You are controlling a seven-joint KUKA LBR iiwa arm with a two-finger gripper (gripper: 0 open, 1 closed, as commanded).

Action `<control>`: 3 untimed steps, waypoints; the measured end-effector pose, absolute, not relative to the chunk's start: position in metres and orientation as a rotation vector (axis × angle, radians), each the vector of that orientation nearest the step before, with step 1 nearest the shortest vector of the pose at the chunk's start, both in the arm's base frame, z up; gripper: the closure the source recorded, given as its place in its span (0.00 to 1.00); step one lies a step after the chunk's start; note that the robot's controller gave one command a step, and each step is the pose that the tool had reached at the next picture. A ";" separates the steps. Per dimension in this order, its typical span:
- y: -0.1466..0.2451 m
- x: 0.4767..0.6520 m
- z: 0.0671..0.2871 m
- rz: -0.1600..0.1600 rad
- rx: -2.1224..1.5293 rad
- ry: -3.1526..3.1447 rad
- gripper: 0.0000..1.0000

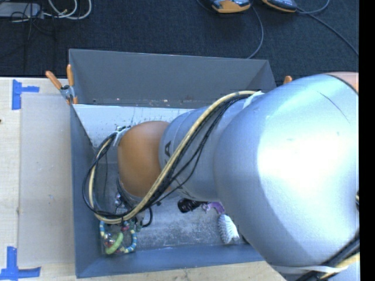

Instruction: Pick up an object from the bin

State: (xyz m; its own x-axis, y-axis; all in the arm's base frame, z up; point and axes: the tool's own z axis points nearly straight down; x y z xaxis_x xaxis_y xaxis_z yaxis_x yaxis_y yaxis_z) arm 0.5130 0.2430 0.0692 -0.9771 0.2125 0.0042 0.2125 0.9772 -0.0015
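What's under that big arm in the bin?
Peeking out: a colourful bead string, a small black piece, something purple and a white bristly thing. The arm covers the rest.

The one camera hangs above the bin [170, 81] and looks down into it at a slant, from the side of its near wall. The far wall turns its whole inner face to the lens as a broad band. The near wall shows as a thin rim along the lower edge. The left wall runs down the frame, slightly splayed. The view is close, and the bin spans most of the width. The arm [293, 174] enters from the right, much nearer the lens than the bin, and covers most of the right wall and the near right corner.
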 end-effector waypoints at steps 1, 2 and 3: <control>0.242 0.542 0.098 0.003 -0.200 -3.129 1.00; 0.241 0.550 0.106 -0.001 -0.177 -3.136 1.00; 0.212 0.528 0.147 0.008 -0.246 -3.119 1.00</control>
State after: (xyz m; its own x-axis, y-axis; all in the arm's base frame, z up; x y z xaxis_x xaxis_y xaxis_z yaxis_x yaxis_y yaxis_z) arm 0.5284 0.2121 0.1466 -0.9875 0.1570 0.0125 0.1570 0.9876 -0.0064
